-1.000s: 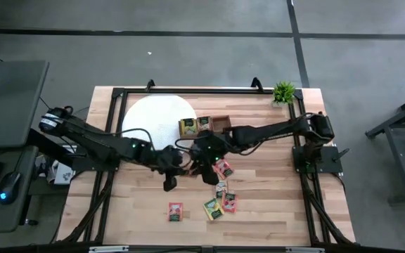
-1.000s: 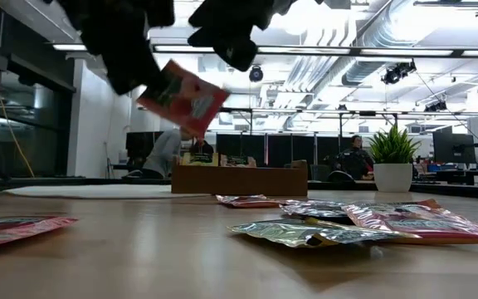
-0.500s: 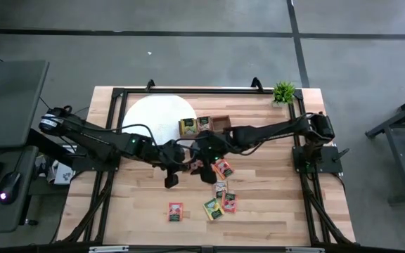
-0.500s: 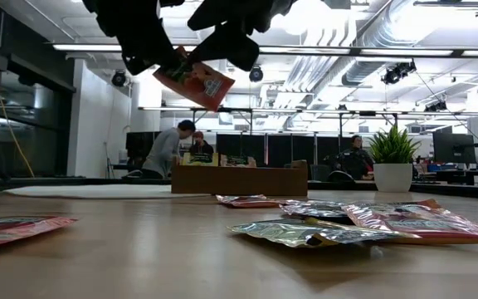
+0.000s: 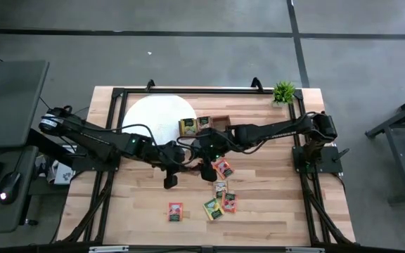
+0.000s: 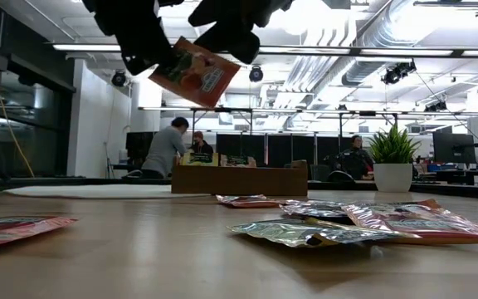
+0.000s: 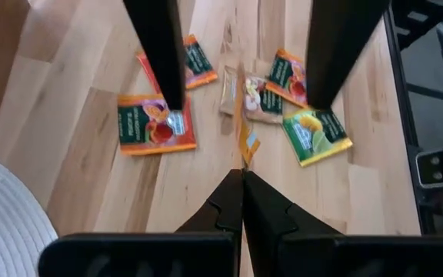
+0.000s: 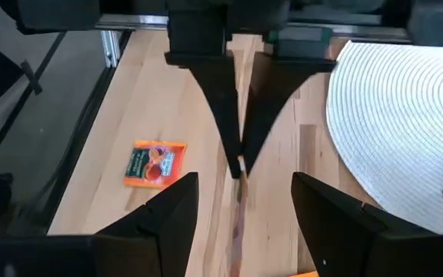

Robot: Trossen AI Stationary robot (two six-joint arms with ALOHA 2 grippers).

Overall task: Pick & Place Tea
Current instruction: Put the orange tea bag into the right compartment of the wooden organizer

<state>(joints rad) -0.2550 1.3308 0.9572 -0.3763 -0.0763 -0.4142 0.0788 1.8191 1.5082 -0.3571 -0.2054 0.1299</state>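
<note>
Left end effector (image 6: 152,50) clamped on a red square foil tea packet (image 6: 194,73) above table; right end effector (image 8: 241,200) half open, empty, facing it. Brown wooden tray (image 5: 206,125) beyond holds two packets; six loose packets (image 5: 223,202) remain below.

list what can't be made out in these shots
- Held tea packet: hidden by both arms in the high view.
- Tray compartments: partly covered by the right arm, contents unclear.
- Packet labels: too small to read anywhere.
- Right gripper finger bases: cut off by the right wrist view's edge.
</note>
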